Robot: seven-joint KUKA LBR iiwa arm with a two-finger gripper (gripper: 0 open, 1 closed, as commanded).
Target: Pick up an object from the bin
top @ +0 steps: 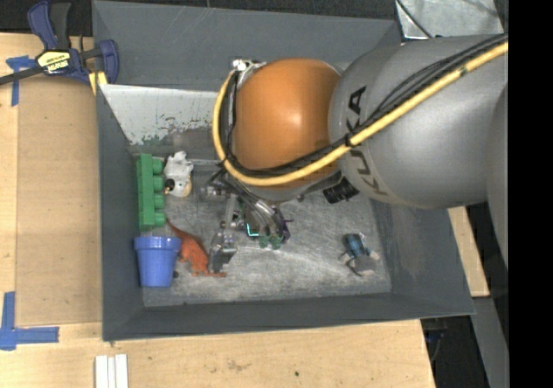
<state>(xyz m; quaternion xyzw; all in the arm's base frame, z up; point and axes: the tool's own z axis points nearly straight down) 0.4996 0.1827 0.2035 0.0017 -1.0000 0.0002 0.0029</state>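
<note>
Hanging beneath the arm's orange cover (281, 114), the claw (244, 226) is seen low over the floor of the grey bin (259, 315), to the right of the blue cup (156, 260) and a little above it in the view. Whether the claw is spread or pressed together cannot be told, since its tip is lost among wrist parts and shadow. Nothing can be made out as pinched.

The nearest loose thing is an orange toy creature (195, 255), laid flat just right of the cup, between cup and claw. It is judged the likeliest pick, being low, clear of the walls and open from above. Above the cup, a green studded block (150, 192) is laid along the left wall, with a small white figure (179, 174) beside it. Far right of the cup, a small blue-grey piece (357, 251) is set well apart. The cup itself is stood upright in the corner, where a grasp would probably be crowded by the walls.
</note>
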